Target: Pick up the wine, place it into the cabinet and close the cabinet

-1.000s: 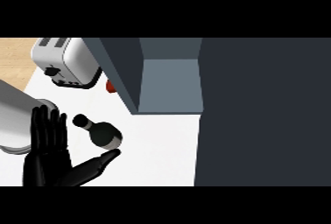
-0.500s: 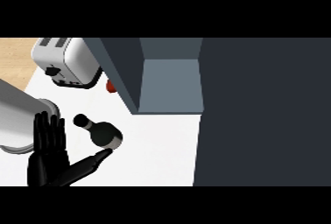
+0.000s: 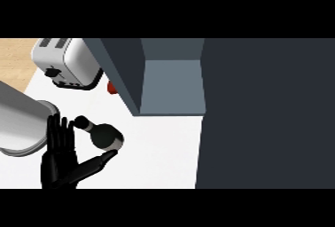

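On the white counter point(image 3: 163, 146) the wine point(image 3: 104, 135) hasn't moved, standing just left of the open cabinet point(image 3: 171, 84). Left hand point(image 3: 60, 162) has crept closer since a second ago: fingers straight beside the neck, thumb tip touching the bottle's base, not clasping yet. Toaster point(image 3: 68, 62) sits behind.

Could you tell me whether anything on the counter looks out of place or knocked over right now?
Nothing stands out. The wine bottle stands on the white counter beside the open left hand, the toaster sits at the back, and the cabinet is open. Nothing looks spilled.
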